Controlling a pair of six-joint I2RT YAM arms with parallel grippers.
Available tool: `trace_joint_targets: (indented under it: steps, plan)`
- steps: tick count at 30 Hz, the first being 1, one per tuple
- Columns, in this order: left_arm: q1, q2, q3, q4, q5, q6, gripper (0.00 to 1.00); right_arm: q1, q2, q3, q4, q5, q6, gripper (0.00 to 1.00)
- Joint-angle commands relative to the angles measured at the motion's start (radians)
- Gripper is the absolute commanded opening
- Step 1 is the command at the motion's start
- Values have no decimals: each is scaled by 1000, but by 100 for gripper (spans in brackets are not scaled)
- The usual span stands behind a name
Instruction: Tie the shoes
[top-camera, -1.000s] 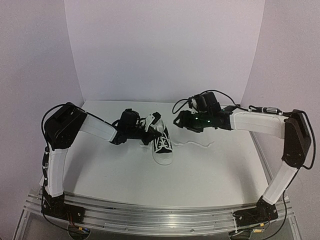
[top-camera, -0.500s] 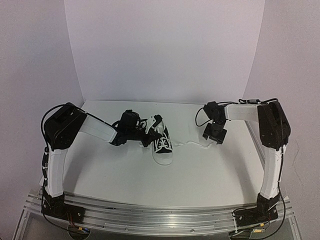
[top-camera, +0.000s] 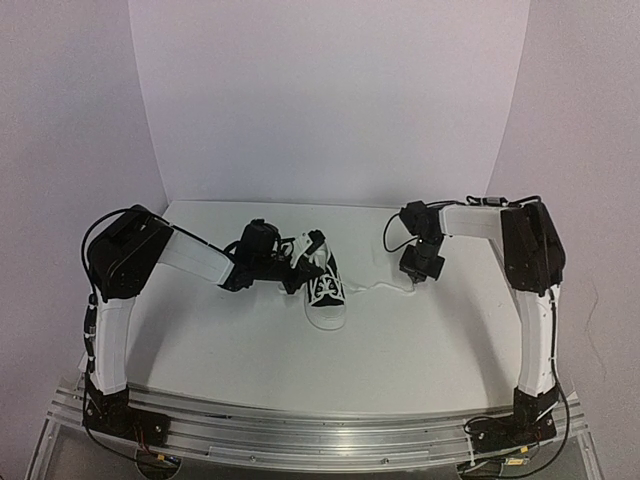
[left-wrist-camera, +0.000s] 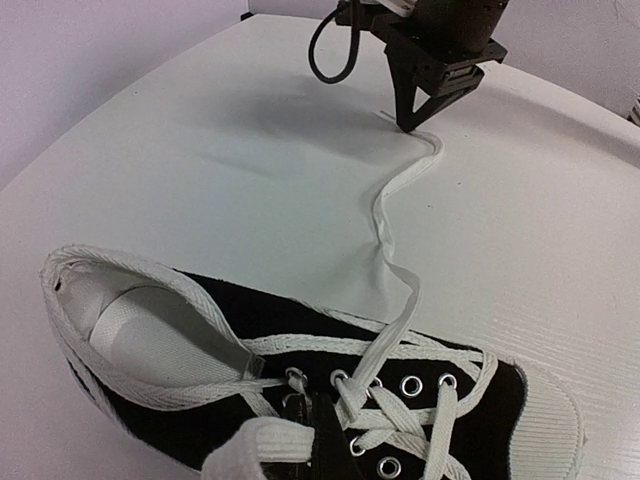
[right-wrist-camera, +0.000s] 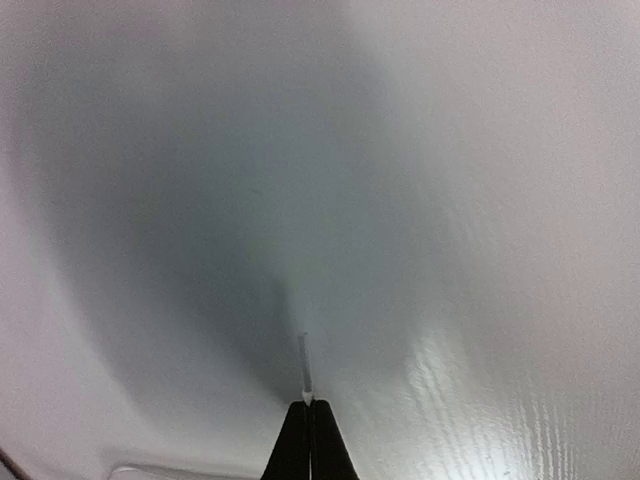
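Right arm has folded back from its reach toward the shoe (top-camera: 326, 288). The R gripper (top-camera: 413, 284) is now pointed down at the table (top-camera: 400, 350), right of the shoe. Its jaws were wide a sec ago and are now together, pinched on the very end of the lace (left-wrist-camera: 385, 210). In the R wrist view only the clear tip (right-wrist-camera: 304, 365) pokes out past the closed fingers. L arm unchanged.

Shoe sits mid-table, a bit left of centre, toe toward the near edge. The lace runs slack from the eyelets out to the right.

L gripper (top-camera: 303, 272) is at the shoe's far-left side by the tongue, jaws together. It appears clamped on the other lace (left-wrist-camera: 250, 445), but the contact is partly hidden.

Step in hand, as judged: securing the free lace end, i.e. prep for the first cross-over. No knot yet.

Next move calls for:
- Lift the end clear of the table w/o losing it. The grip is on the tip only, so slip looks likely.
- Take up slack, then carry it left across the shoe over the other lace.
- L side holds firm so the shoe doesn't drag.
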Motion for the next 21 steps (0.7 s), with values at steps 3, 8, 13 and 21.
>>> trace_joint_targets:
  steps: [3, 8, 13, 21]
  plan:
    - [-7, -67, -9, -4, 19, 41, 0, 109, 89, 537, 14, -162, -184, 0]
    - [-7, -81, -22, -8, 22, 69, 0, 249, 193, 848, 88, -257, -205, 0]
    - [-7, -92, -30, -8, 29, 73, 0, 340, 223, 815, 315, -335, -110, 0]
    - [-7, -107, -57, -6, 38, 77, 0, 382, 295, 825, 364, -383, -46, 6]
